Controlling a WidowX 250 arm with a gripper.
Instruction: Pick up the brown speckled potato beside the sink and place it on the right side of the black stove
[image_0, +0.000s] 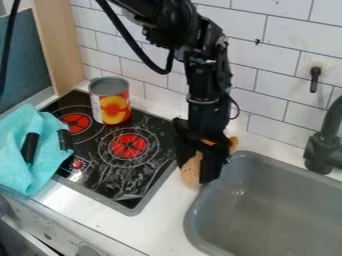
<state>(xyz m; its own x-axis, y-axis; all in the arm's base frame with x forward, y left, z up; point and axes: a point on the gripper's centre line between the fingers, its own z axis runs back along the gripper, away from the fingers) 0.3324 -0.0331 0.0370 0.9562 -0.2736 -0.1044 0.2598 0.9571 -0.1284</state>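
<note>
The tan thing (191, 171) is low at the black gripper (194, 172), on the strip of white counter (160, 220) which lies between the stove (160, 125) and the sink (194, 220). An orange piece (232, 144) is seen at the other side of the gripper; it may belong to the same thing, but I cannot say this surely, because the gripper covers the middle. About how far the work is, I judge that the gripper is already brought to the tan thing, close enough to touch it. If the grasp is made, I cannot tell: the fingers of the gripper stand apart, but the picture does not show how wide, or whether they are closed around something. The tan thing is beside the near left edge of the sink, and not in it, and it is not placed on the stove. So, in my judgement, reaching is done, while a firm hold and a clear lift from the counter are not proved by what is seen. The other things stand apart from the gripper: a can (112, 107) with a red and yellow label stands upright at the rear of the stove, and a turquoise cloth (20, 172) lies crumpled over its left side, with a black piece (29, 147) on it.
</note>
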